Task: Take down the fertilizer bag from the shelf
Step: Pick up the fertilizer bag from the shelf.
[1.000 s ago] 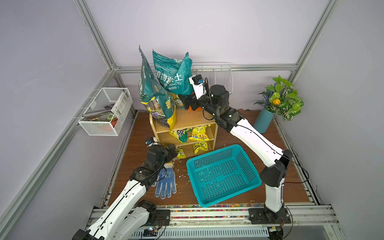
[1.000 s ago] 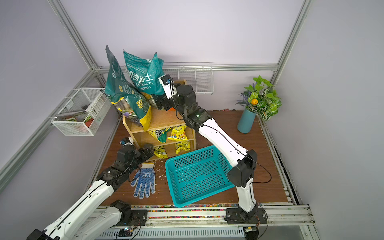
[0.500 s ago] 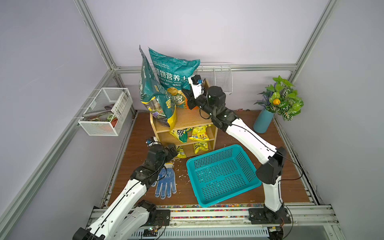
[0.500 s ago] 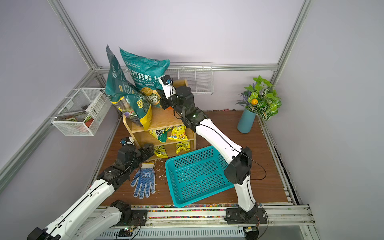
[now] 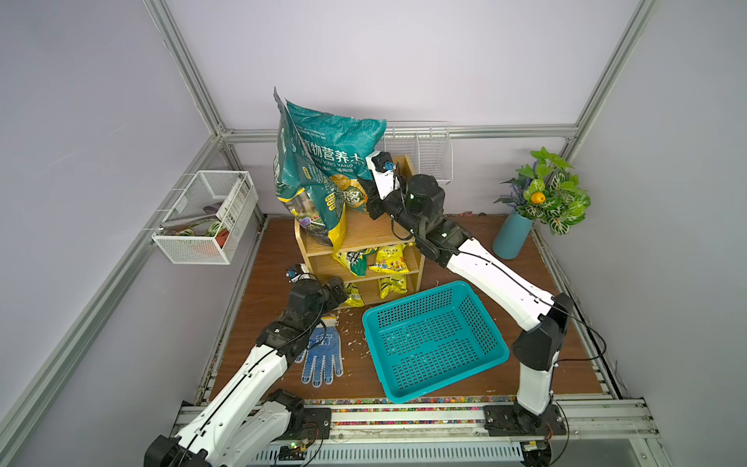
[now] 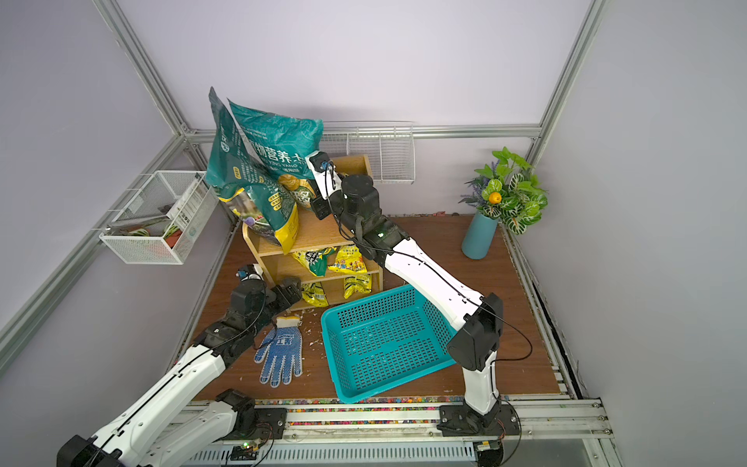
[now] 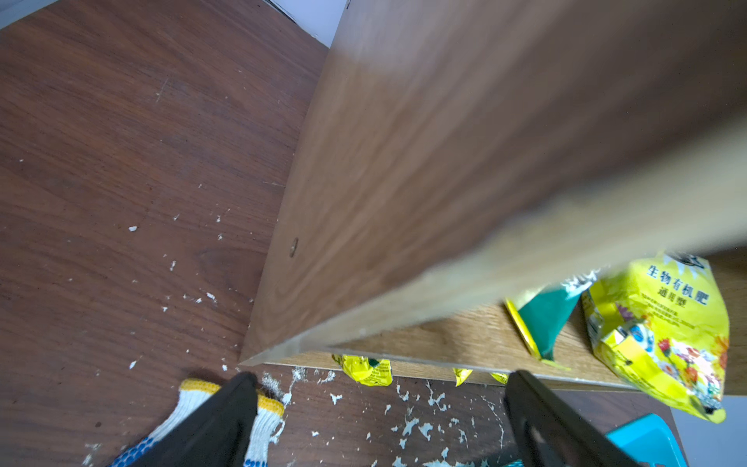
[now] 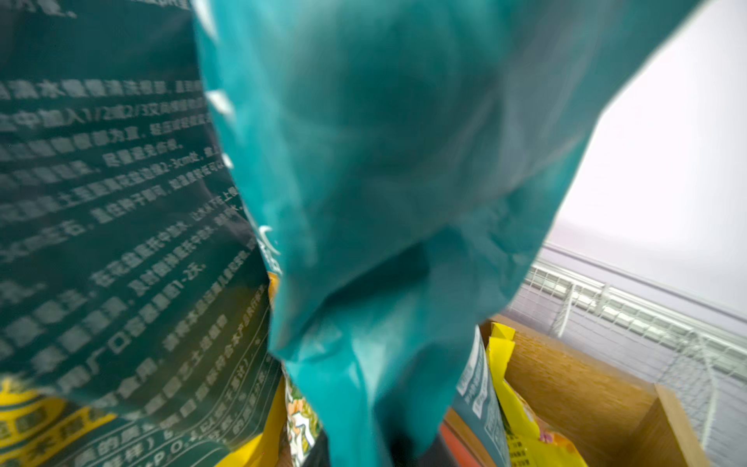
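Fertilizer bag [image 5: 335, 137]: teal, upright on top tier of shelf [image 5: 364, 234]; a second bag [image 5: 311, 202] overhangs the front edge. Right pincer [image 5: 370, 200]: clamped on the fertilizer bag's bunched fabric. Left pincer [image 7: 380, 420]: fingers apart, low at the shelf's front corner, over glove [image 5: 323, 356]. Basket [image 5: 412, 300] stands before the shelf. Surface [image 5: 481, 226]: bare wood between shelf and vase [image 5: 510, 240].

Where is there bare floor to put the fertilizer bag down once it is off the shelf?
Bare floor lies between the shelf, the vase and the teal basket, though the right arm spans it. The basket itself holds only flecks. Crowded: before the shelf, with the glove, left gripper and crumbs; the shelf top, holding the fertilizer bag and a second bag.
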Tool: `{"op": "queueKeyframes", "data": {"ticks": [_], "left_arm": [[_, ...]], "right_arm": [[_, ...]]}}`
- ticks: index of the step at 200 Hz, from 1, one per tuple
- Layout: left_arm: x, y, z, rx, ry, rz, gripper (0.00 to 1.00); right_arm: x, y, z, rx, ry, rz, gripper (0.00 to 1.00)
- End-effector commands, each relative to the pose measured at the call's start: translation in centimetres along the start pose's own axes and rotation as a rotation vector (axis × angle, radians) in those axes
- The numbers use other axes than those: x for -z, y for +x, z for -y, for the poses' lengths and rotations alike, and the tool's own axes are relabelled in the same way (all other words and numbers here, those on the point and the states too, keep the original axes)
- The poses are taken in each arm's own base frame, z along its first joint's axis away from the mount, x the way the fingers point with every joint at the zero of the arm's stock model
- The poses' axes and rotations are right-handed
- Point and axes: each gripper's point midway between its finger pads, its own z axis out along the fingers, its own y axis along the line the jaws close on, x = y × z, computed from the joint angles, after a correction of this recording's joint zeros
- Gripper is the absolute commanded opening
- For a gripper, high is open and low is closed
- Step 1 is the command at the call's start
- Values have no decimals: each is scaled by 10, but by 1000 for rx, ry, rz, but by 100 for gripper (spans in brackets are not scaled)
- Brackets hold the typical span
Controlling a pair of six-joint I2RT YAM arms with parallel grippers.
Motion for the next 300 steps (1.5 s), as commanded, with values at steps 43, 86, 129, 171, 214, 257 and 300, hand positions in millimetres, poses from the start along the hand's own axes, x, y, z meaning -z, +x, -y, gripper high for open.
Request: {"op": "queueKeyframes", "data": {"ticks": [43, 86, 129, 171, 214, 257, 300], "left_arm": [[4, 47, 53, -268, 290, -178, 100], [2, 33, 47, -272, 221, -133, 100], [14, -3, 32, -364, 91, 6, 100], [43, -30, 47, -409, 119, 65, 100], [72, -30, 38, -384, 125, 69, 100], [84, -8, 38, -422, 174, -43, 100], [83, 21, 38, -404, 230, -163, 99]], "right_arm": [[75, -167, 10, 105, 25, 425, 0], [89, -191, 16, 118, 46, 476, 0], [108, -203, 24, 145, 80, 478, 0], [127, -217, 35, 166, 135, 492, 0], [144, -225, 50, 198, 221, 494, 0], [181, -232, 78, 219, 377, 480, 0], [225, -219, 103, 214, 505, 397, 0]]}}
